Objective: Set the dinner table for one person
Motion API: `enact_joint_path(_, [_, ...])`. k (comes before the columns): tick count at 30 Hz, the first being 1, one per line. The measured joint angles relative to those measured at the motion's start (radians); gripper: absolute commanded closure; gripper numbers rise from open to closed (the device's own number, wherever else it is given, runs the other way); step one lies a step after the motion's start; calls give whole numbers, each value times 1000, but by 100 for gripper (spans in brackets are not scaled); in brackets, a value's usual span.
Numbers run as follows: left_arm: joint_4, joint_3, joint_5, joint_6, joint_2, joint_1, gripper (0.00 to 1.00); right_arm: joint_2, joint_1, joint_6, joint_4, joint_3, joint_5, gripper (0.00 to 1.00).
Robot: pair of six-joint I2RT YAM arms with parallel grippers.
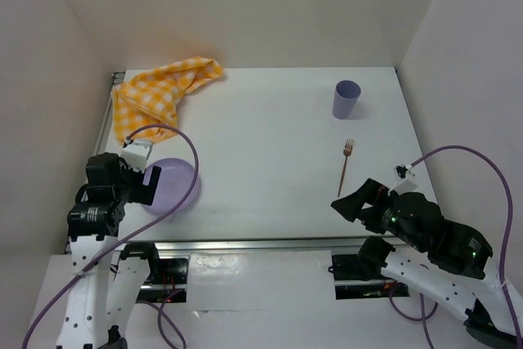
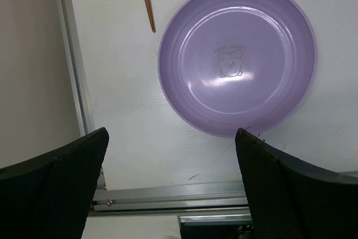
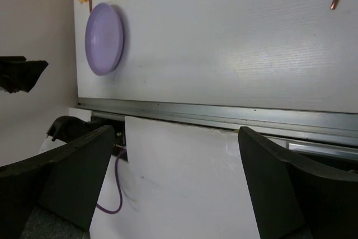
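The dinner table (image 1: 270, 161) lies beneath and ahead of both grippers. The left gripper (image 2: 170, 138) is spread wide and empty, with the plate (image 2: 238, 60) just ahead of it. The right gripper (image 3: 176, 132), likewise spread and empty, hangs over the near rail (image 3: 224, 116), the fork (image 1: 346, 165) ahead of it. The plate lies flat, so fingers closing on its low rim could slip off, or shove it toward the cloth (image 1: 159, 91).

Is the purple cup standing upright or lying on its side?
Upright: the cup stands on its base, its open rim facing up.
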Motion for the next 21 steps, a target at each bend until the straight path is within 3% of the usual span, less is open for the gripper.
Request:
enact_joint_path(5, [-6,14,-15,-17,11,0,0,62,0,-8,-9,11,-4,1])
enact_joint_path(10, [-2,79,-23,9,110,0,0,299,0,-117,-2,169,4,1])
enact_joint_path(16, [89,449,-49,31,508,-1,0,642,-1,-357,116,459,54,1])
enact_joint_path(21, [195,846,-64,-12,930,22,0,838,-2,-546,286,514,60,1])
